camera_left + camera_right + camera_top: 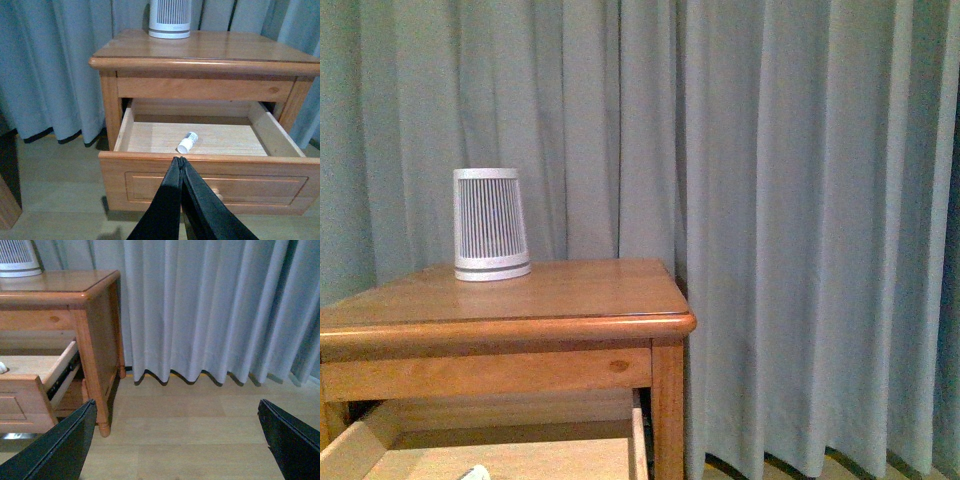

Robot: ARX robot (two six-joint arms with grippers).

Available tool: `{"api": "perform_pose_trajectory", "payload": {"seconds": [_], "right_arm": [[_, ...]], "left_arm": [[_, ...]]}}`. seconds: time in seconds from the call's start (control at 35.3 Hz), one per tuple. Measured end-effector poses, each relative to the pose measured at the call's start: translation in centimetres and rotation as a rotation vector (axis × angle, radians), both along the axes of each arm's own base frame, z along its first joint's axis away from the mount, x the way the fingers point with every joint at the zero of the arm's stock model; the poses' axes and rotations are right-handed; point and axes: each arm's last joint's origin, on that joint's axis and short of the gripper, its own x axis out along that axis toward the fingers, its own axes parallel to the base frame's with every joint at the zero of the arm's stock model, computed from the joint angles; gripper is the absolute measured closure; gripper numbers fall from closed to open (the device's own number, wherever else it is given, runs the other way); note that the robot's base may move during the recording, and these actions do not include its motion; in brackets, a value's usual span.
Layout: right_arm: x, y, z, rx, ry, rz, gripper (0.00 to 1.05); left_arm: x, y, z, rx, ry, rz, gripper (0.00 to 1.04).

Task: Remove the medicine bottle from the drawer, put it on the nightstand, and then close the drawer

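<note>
The nightstand (560,300) stands before grey curtains; it also shows in the left wrist view (210,47) and the right wrist view (95,340). Its upper drawer (210,177) is pulled open. The small white medicine bottle (187,142) lies on its side on the drawer floor, near the front; a sliver of it shows in the front view (475,472). My left gripper (179,161) is shut and empty, just in front of the drawer's front panel. My right gripper (177,410) is open and empty, over the floor beside the nightstand.
A white ribbed cone-shaped device (490,225) stands on the back left of the nightstand top, also in the left wrist view (170,17). Grey curtains (800,220) hang behind and to the right. Wooden floor (190,435) lies beside the nightstand.
</note>
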Motion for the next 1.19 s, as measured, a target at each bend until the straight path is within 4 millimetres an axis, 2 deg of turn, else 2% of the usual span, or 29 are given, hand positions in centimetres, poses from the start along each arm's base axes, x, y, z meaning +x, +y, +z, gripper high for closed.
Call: {"api": "perform_pose_trajectory", "payload": {"seconds": [0.34,0.51,0.85,1.05,1.19], "right_arm": [[0.0,0.0,0.0,0.000,0.000,-0.003,0.07],[0.0,0.0,0.0,0.000,0.000,-0.003,0.07],[0.0,0.0,0.0,0.000,-0.001,0.000,0.07],[0.0,0.0,0.0,0.000,0.000,0.004,0.07],[0.1,0.0,0.0,0.010,0.004,-0.019,0.07]], "left_arm": [[-0.8,0.0,-1.0,0.001,-0.006,-0.007,1.02],[-1.5,0.1,-2.2,0.003,0.021,-0.006,1.02],[-2.1,0.1,-2.1,0.003,-0.006,0.001,1.02],[-2.1,0.1,-2.1,0.003,-0.006,0.000,0.69],[-2.1,0.1,-2.1,0.004,-0.007,-0.001,0.50]]}}
